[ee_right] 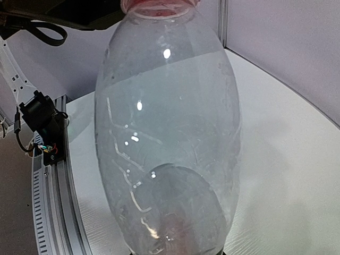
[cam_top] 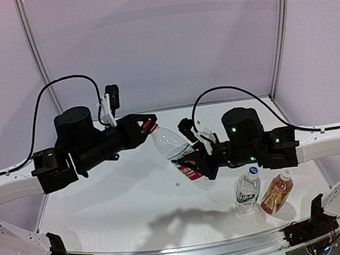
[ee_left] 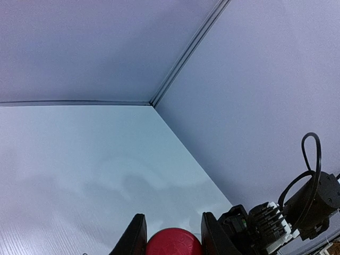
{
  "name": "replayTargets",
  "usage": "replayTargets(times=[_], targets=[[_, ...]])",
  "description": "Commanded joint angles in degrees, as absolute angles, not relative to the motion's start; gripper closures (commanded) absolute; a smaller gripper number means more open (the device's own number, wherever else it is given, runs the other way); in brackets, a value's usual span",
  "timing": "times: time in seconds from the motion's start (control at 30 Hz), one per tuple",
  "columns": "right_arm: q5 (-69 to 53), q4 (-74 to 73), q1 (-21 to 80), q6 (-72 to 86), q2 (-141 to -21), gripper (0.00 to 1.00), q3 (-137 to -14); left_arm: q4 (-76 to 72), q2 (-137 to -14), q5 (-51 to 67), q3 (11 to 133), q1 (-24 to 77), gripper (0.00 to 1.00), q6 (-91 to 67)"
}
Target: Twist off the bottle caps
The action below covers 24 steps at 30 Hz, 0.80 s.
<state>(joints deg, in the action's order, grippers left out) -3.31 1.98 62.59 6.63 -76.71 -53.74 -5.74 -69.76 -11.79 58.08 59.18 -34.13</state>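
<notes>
Top view: the red-label bottle point(cam_top: 171, 143) is held off the table point(cam_top: 116, 198), between the two arms. It is tilted, neck up and to the left, base down and to the right.

Left gripper point(cam_top: 148, 124): jaws closed nearly all the way onto the red cap point(ee_left: 173, 243). In the left wrist view one finger point(ee_left: 133, 240) stands on each side of the cap, both touching it. The cap sits at the bottle's neck. I cannot tell whether it is loosened.

Right gripper point(cam_top: 196, 167): clamped narrow on the lower body of the same bottle, at the red label. The fingers themselves do not show in the right wrist view. The clear bottle fills that frame, with a red rim at the top edge.

The other two bottles stand on the table at front right, under the right arm and just beside each other:
- White-label bottle point(cam_top: 247, 191), with its blue-and-white cap point(cam_top: 253, 170) on.
- Amber bottle point(cam_top: 275, 194), to the right of it, with its white cap point(cam_top: 286, 174) on. It seems to lean right in this view.

Neither gripper touches these two.
</notes>
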Motion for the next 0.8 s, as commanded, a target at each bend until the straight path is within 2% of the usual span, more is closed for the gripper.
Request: replayTargets(times=[0.0,0.17,0.3,0.37,0.57,0.7,0.77], targets=[[-5.09,3.92,62.71,5.35,-76.38,0.84,-54.95,-4.95,-72.30,-6.95,60.72,57.96,0.84,-34.33],[-0.39,7.13,62.67,5.66,-74.40,0.85,-53.50,-5.80,-73.21,-6.09,60.97,58.23,0.60,-36.45],[3.53,12.55,62.68,4.84,-72.97,0.85,-50.93,-6.15,-73.30,-5.57,62.45,58.27,0.51,-36.65],[4.56,13.37,62.70,4.00,-73.17,0.85,-50.71,-6.07,-73.30,-5.34,63.42,58.27,0.44,-36.29],[7.60,13.27,62.66,2.58,-73.77,0.85,-51.50,-6.45,-71.70,-4.30,64.82,58.23,0.03,-31.29],[7.63,12.43,62.40,2.28,-74.30,0.88,-52.28,-2.53,-68.26,-7.96,64.84,57.97,0.01,-26.16],[6.44,11.85,62.04,2.35,-74.48,0.88,-52.68,-2.04,-66.14,-5.89,63.49,57.66,0.01,-21.52]])
